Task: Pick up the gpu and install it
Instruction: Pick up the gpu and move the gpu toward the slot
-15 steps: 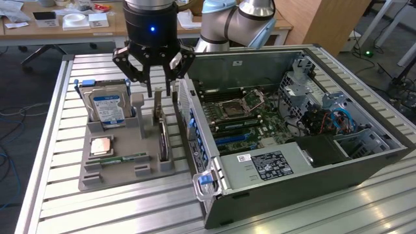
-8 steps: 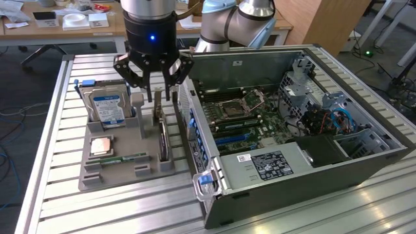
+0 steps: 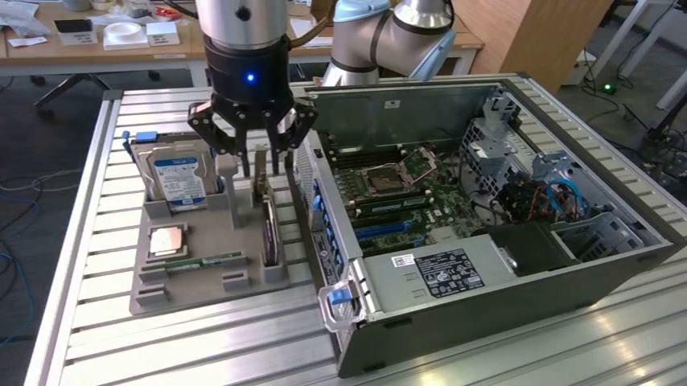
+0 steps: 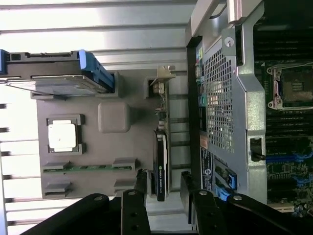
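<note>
Beside the open computer case (image 3: 483, 241), the grey tray (image 3: 199, 283) carried the gpu (image 3: 269, 237), standing on edge in the slot nearest the case. Its long axis ran along the case wall, silver bracket toward the hard drive (image 3: 177, 177) end. It looked light, stiff and fragile, best pinched across its flat faces. The gripper (image 3: 254, 153) hung just above it, jaws spread, holding nothing.

gpu (image 3: 269, 232) on edge in tray (image 3: 199, 283), beside computer case (image 3: 483, 310)

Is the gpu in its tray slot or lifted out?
In its slot: the gpu stands on edge in the grey tray, open gripper above it.
</note>
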You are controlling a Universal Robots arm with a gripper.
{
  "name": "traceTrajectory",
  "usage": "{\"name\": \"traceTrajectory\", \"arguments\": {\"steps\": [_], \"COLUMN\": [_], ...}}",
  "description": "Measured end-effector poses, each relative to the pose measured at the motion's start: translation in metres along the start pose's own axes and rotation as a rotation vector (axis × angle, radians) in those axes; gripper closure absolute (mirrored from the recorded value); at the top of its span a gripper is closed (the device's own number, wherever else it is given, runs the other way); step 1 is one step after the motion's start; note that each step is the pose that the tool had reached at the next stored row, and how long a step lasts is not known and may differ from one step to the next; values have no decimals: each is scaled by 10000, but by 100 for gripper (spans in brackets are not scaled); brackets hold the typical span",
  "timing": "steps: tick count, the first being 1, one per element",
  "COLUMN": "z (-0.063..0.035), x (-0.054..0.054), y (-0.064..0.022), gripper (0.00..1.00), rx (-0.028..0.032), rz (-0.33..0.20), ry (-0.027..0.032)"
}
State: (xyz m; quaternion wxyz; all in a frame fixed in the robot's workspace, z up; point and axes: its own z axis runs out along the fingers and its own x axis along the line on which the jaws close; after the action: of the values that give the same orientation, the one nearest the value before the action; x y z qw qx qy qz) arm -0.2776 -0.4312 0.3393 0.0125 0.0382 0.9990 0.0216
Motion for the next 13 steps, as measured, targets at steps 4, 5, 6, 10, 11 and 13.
{"name": "traceTrajectory", "arguments": {"steps": [4,5,6,10,11,13], "z": [72,91,109,181,200,235], "x": [12,15,18,25,26,27], "y": [-4,-5,-6,-9,-10,-12], "gripper": [58,58,58,58,58,58], "rx": [-2,0,-1,-1,-1,-1], "rz": [-1,-1,-1,-1,0,-1], "ry": [-1,0,-1,0,0,-1]}}
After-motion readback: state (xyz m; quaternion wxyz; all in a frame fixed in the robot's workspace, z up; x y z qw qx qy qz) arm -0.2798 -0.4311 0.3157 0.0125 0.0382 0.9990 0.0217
